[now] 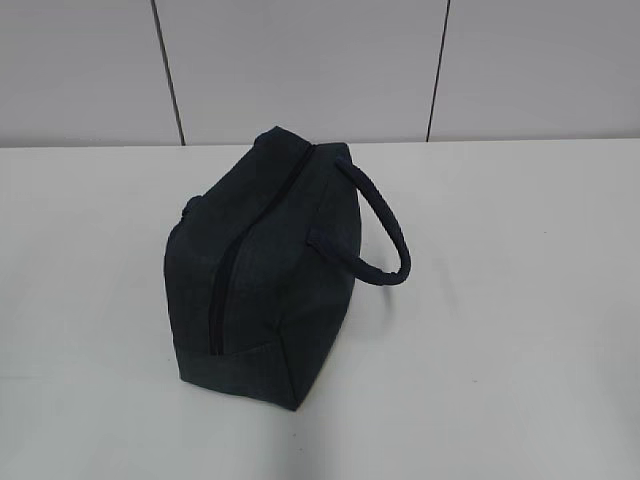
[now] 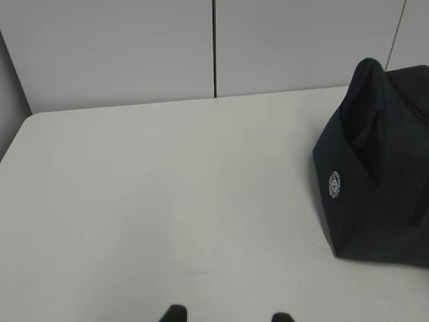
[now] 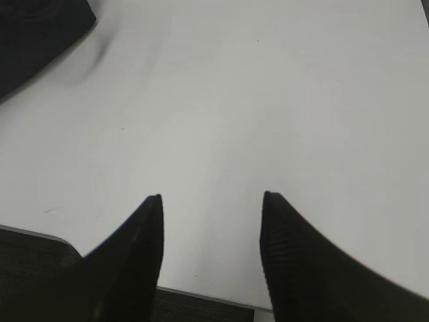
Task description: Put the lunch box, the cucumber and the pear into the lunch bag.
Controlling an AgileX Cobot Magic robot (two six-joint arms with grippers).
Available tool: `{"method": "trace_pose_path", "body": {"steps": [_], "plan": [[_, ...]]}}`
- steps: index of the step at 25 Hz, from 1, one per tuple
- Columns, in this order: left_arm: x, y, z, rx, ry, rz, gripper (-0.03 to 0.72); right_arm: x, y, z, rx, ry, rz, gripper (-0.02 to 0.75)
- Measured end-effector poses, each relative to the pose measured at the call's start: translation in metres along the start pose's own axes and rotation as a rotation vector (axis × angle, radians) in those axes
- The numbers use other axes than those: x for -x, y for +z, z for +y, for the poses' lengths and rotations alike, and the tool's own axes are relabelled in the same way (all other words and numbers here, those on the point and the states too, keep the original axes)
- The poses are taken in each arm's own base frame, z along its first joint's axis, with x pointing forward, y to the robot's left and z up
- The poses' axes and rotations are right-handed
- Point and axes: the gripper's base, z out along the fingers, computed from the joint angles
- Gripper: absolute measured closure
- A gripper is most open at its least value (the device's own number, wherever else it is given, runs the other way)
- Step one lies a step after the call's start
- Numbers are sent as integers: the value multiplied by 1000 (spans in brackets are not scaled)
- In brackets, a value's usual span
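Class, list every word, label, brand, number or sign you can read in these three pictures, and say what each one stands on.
Round white emblem on the end panel of the lunch bag: too small and blurred to read; no letters can be made out.
Nothing else: the white table, the wall panels and both wrist views show no other writing.

Lunch bag point(image 1: 265, 270): dark navy woven cloth, matt, slightly coarse weave; zipper strip along top darker. Handle point(image 1: 385, 235): padded cloth loop, same matt finish. Small white printed round logo point(image 2: 334, 184) on bag end panel. Tabletop point(image 1: 500, 330): white, smooth, low sheen, faint scuffs ahead of right gripper point(image 3: 211, 201) jaws. Wall panels point(image 1: 300, 65) behind: pale grey, smooth, matt, dark seams. Right jaws: black, matt, finely ribbed texture. Left gripper point(image 2: 228, 314) jaw tips: black, finish unclear.
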Motion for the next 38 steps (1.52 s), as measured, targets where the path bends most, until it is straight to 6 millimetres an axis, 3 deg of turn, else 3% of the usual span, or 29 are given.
{"method": "trace_pose_path", "body": {"steps": [19, 38], "plan": [[0, -1, -1, 104, -54, 7, 446, 0, 0, 0, 0, 0, -2, 363], [0, -1, -2, 94, -61, 7, 446, 0, 0, 0, -2, 1, -2, 363]]}}
